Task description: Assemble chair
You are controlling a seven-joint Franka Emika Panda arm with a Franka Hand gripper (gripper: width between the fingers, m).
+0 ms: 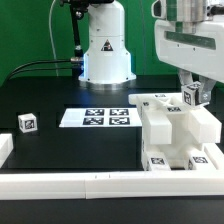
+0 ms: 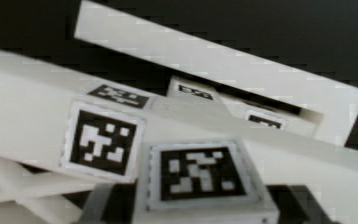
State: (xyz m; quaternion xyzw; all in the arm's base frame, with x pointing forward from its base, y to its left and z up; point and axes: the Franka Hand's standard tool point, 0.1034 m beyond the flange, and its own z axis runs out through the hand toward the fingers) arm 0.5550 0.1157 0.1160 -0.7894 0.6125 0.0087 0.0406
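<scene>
- On the exterior view's right, near the front of the black table (image 1: 60, 95): the chair (image 1: 175, 130), a blocky white stack of slabs and notched pieces, partly built, with small black-and-white tags on its top and front faces.
- Just over the chair's upper back corner: the gripper (image 1: 193, 100), pointing down from the white arm.
- Between the fingers, a small tagged block (image 1: 190, 97) – fingers apparently clamped on it, though the exterior view is coarse here. Whether the block touches the chair beneath cannot be told.
- Same block (image 2: 197, 172) in the wrist view, low and central, tag facing the camera, slightly tilted.
- Beside it in that view, a larger tag (image 2: 101, 140) on a white face, with three smaller tags further off on long white slabs – blurred, patterns unreadable.
- Well apart from the chair, on the exterior view's left: a loose tagged cube (image 1: 27, 123), resting alone on the table.
- Between cube and chair, flat on the table: the marker board (image 1: 97, 117), just beside the chair's slab.
- Along the front edge: a long plain white rail (image 1: 90, 182), with the chair's front close behind it.
- At the back, centre: the white robot base (image 1: 105, 50), cables trailing off to the exterior view's left.
</scene>
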